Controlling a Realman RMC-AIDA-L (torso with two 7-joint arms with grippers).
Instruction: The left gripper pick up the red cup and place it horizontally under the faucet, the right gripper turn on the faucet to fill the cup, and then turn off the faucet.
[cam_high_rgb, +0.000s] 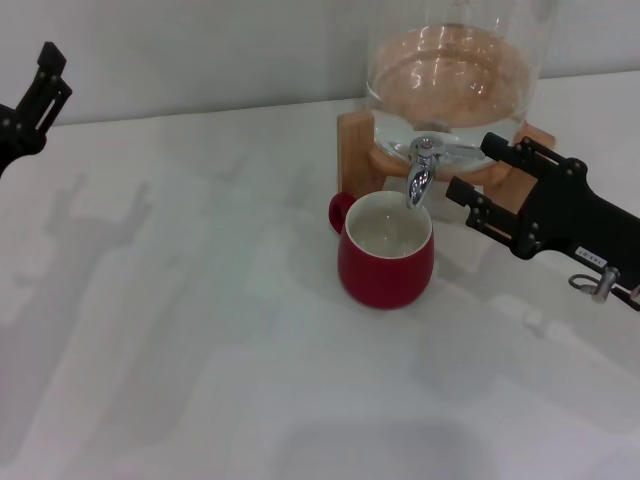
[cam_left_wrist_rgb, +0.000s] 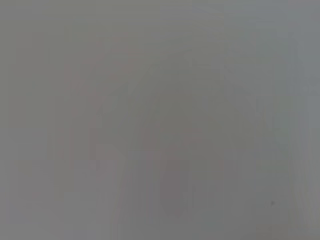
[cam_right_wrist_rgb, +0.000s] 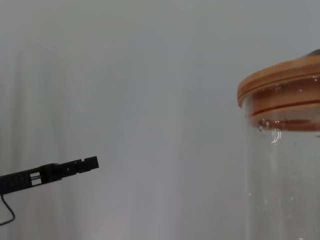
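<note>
The red cup (cam_high_rgb: 385, 265) stands upright on the white table (cam_high_rgb: 180, 330), its handle at the back left. Its white inside sits right below the spout of the chrome faucet (cam_high_rgb: 421, 175). The faucet is on the glass dispenser (cam_high_rgb: 450, 70), which rests on a wooden stand (cam_high_rgb: 357, 150). My right gripper (cam_high_rgb: 487, 172) is open just right of the faucet, its two black prongs level with the end of the lever. My left gripper (cam_high_rgb: 45, 80) is raised at the far left, well away from the cup. The left wrist view shows only blank grey.
The dispenser's wooden lid (cam_right_wrist_rgb: 280, 80) and glass wall show in the right wrist view, with a thin black gripper part (cam_right_wrist_rgb: 55, 170) in front of the grey wall. The white wall (cam_high_rgb: 200, 50) runs behind the table.
</note>
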